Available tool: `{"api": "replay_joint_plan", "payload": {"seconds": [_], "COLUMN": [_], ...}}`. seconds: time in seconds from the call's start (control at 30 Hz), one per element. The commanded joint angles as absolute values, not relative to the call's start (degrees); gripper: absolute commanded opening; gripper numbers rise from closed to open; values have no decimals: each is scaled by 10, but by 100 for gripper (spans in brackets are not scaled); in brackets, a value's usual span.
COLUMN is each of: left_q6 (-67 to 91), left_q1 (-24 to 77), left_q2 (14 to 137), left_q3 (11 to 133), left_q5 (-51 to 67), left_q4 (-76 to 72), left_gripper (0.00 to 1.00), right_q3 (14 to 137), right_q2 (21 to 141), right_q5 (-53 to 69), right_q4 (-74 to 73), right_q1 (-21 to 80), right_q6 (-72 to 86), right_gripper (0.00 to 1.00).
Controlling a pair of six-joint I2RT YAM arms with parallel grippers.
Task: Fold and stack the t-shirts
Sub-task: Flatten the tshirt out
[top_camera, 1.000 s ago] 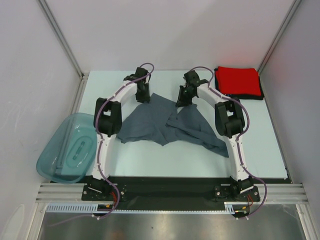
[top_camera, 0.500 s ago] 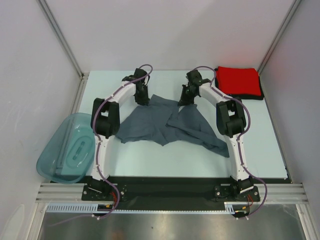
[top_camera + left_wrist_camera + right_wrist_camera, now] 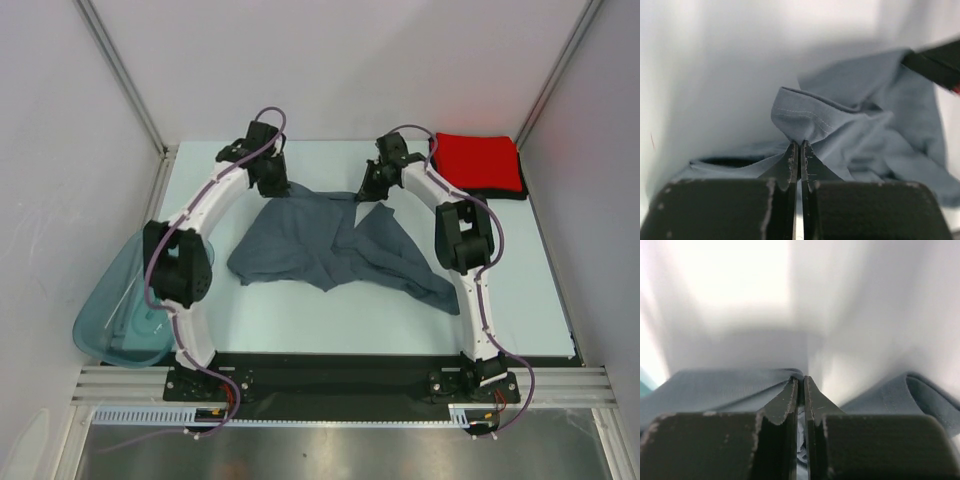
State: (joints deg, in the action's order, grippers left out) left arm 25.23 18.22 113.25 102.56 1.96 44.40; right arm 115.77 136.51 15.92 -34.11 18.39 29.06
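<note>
The slate blue-grey t-shirt (image 3: 310, 240) lies crumpled in the middle of the table. My left gripper (image 3: 277, 188) is shut on its far left edge, and the pinched cloth (image 3: 805, 120) bunches at the fingertips in the left wrist view. My right gripper (image 3: 366, 192) is shut on its far right edge, with cloth (image 3: 720, 390) stretched leftward from the jaws. The red t-shirt (image 3: 478, 162) lies folded at the far right corner on top of the black t-shirt (image 3: 500, 192), of which only an edge shows.
A translucent teal tub (image 3: 125, 315) sits at the left edge of the table, partly behind my left arm. Grey walls and metal posts enclose the table (image 3: 300, 320) on three sides.
My left arm has swung left and farther back, pulling the shirt's far edge wider. My right gripper has moved slightly back. The shirt's top edge is now more stretched between them.
</note>
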Motion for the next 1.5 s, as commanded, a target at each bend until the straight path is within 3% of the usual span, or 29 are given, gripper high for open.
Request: {"api": "replay_joint_plan", "payload": {"seconds": [0.0,0.37,0.7,1.07,1.23,1.47], "left_q6": [276,289,265,291,308,304], "left_q1": [185,185,177,177,177,177], "left_q2": [1012,699,579,549,534,454], "left_q3": [971,859,1118,1259,1219,938], "left_q5": [3,-54,-142,-98,-71,-64], "left_q4": [455,496,561,518,512,438], "left_gripper": [0,0,0,0,0,0], "right_q3": [1178,1197,1312,1229,1266,1258], "right_q2": [1331,1198,1043,800,815,938], "right_q5": [132,108,91,40,35,96], "right_q4": [-316,-247,-225,-82,-88,-30], "right_q1": [161,138,133,117,99,81], "right_q6": [307,332,310,251,232,283], "right_gripper": [0,0,0,0,0,0]}}
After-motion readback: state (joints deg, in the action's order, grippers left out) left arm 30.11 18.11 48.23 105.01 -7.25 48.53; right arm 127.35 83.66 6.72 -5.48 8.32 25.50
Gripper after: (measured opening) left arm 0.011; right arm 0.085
